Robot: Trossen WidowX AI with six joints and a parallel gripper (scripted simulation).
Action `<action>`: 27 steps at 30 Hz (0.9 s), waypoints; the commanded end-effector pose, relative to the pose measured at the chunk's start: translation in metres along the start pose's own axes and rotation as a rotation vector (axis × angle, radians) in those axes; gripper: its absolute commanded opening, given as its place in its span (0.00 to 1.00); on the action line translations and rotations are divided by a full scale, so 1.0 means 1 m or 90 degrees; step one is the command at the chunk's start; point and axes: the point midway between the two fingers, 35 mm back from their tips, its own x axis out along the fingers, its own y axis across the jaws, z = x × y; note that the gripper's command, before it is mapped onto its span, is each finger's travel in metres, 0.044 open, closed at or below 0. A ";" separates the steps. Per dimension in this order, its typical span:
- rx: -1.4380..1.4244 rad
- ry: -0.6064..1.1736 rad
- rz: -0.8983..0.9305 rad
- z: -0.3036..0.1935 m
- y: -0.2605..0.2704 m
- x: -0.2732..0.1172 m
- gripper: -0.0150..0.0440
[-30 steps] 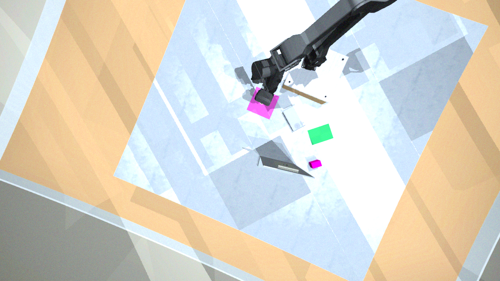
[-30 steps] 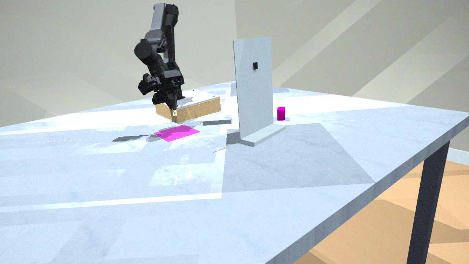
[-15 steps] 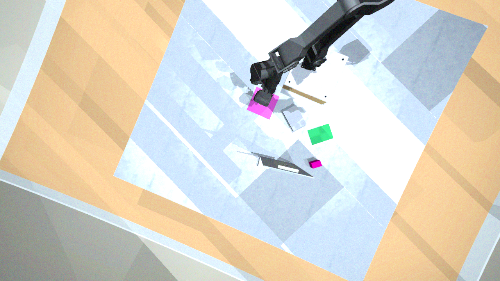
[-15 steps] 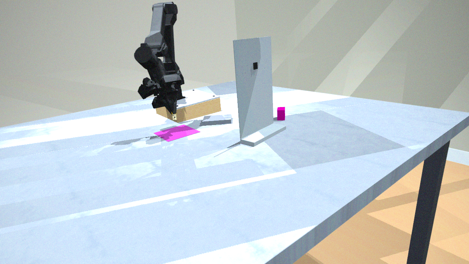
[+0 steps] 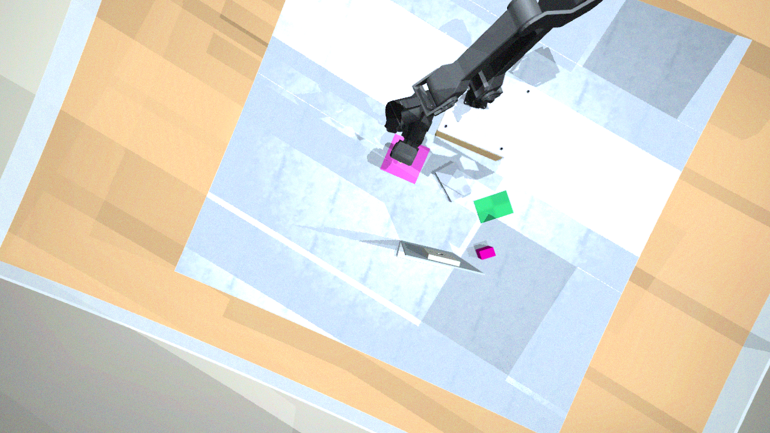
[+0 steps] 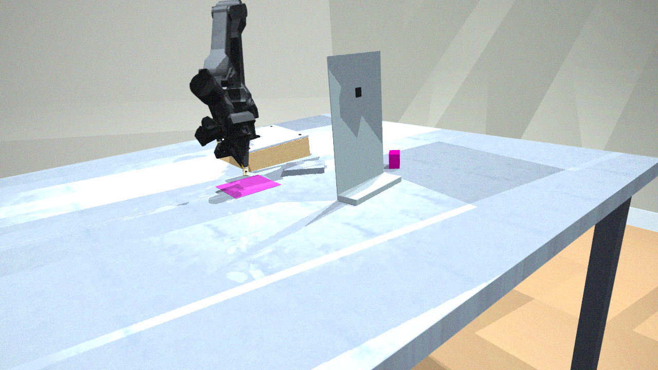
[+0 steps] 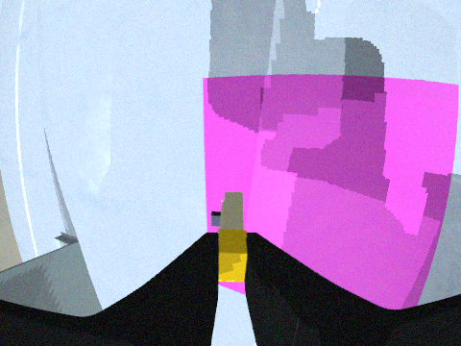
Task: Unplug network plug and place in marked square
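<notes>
My gripper [image 5: 404, 154] [image 6: 245, 166] [image 7: 230, 245] points down and is shut on the plug. The small yellow and clear plug [image 6: 244, 172] [image 7: 232, 264] hangs between the fingertips with its front end down. It is close above the magenta marked square [image 5: 416, 175] [image 6: 265, 184] [image 7: 417, 125], near one edge in the wrist view; the exact gap to the table is hard to tell. In the top view the hand hides the plug. The upright grey panel [image 5: 411, 251] [image 6: 356, 151] [image 7: 58, 274] stands apart from the gripper, with a small dark square [image 6: 358, 92] high on it.
A wooden-sided box with a white top [image 5: 468, 145] [image 6: 282, 153] is close behind the gripper. A low grey wedge-like piece [image 5: 443, 187] [image 6: 303, 170] lies between square and panel. A green patch [image 5: 494, 205] and a magenta block [image 5: 486, 252] [image 6: 394, 159] are farther off.
</notes>
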 end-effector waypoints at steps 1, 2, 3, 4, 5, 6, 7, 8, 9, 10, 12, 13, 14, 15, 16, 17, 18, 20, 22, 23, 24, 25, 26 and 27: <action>-0.001 0.001 -0.009 -0.001 -0.007 0.005 0.25; -0.001 0.001 -0.009 -0.001 -0.008 0.006 0.25; -0.001 0.001 -0.009 -0.001 -0.009 0.007 0.25; -0.001 0.001 -0.009 -0.001 -0.009 0.008 0.25; -0.001 0.001 -0.009 -0.001 -0.010 0.009 0.25; -0.001 0.001 -0.009 -0.001 -0.011 0.009 0.25; -0.001 0.001 -0.009 -0.001 -0.012 0.010 0.25; -0.001 0.001 -0.009 -0.001 -0.012 0.011 0.25; -0.001 0.001 -0.009 -0.002 -0.013 0.012 0.25; -0.001 0.001 -0.009 -0.002 -0.014 0.013 0.25; -0.001 0.001 -0.009 -0.002 -0.015 0.014 0.25; -0.001 0.001 -0.009 -0.002 -0.016 0.015 0.25; -0.001 0.001 -0.009 -0.002 -0.017 0.016 0.25; -0.001 0.001 -0.009 -0.002 -0.018 0.017 0.25; -0.001 0.001 -0.009 -0.002 -0.018 0.018 0.25; -0.001 0.001 -0.009 -0.003 -0.019 0.018 0.25; -0.001 0.001 -0.009 -0.003 -0.020 0.019 0.25; -0.001 0.001 -0.009 -0.003 -0.021 0.021 0.25; -0.001 0.001 -0.009 -0.003 -0.022 0.021 0.25; -0.001 0.001 -0.009 -0.003 -0.022 0.021 0.25; -0.001 0.001 -0.009 -0.003 -0.022 0.021 0.25; -0.001 0.001 -0.009 -0.003 -0.022 0.021 0.25; -0.001 0.001 -0.009 -0.003 -0.022 0.021 0.25; -0.001 0.001 -0.009 -0.003 -0.021 0.021 0.25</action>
